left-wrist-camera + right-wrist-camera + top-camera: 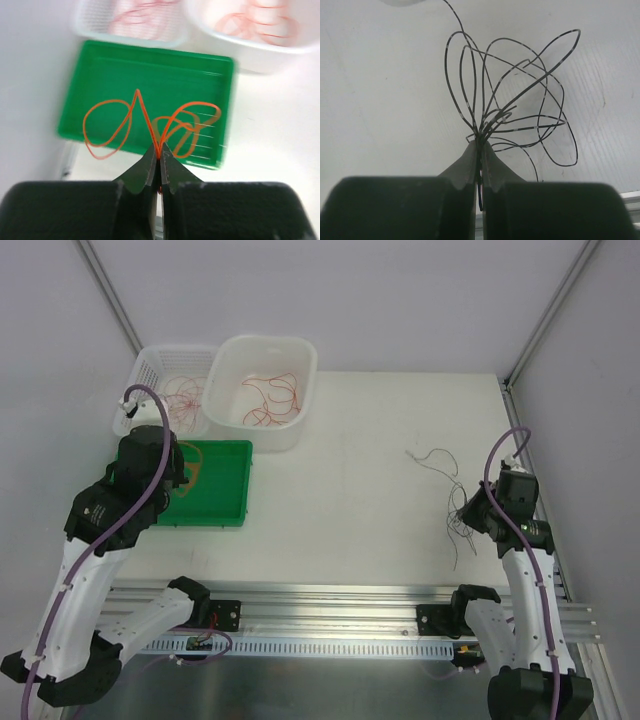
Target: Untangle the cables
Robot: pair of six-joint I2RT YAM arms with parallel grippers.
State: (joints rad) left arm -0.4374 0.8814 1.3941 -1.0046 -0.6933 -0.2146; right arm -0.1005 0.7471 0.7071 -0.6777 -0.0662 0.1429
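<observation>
My left gripper (159,152) is shut on thin orange cables (150,125) and holds their loops above the green tray (100,65); in the top view it (185,472) hangs over the tray's left part (215,502). My right gripper (480,145) is shut on a bunch of thin black cables (520,100) whose loops spread over the white table; in the top view it (468,518) is at the right side, with black cables (435,458) trailing on the table. Red cables lie in the white tub (268,400) and in the white basket (180,392).
The white tub (300,350) and the mesh basket (145,365) stand at the back left, behind the green tray. A metal rail (330,615) runs along the table's near edge. The enclosure's wall and frame post (520,370) stand close to the right arm.
</observation>
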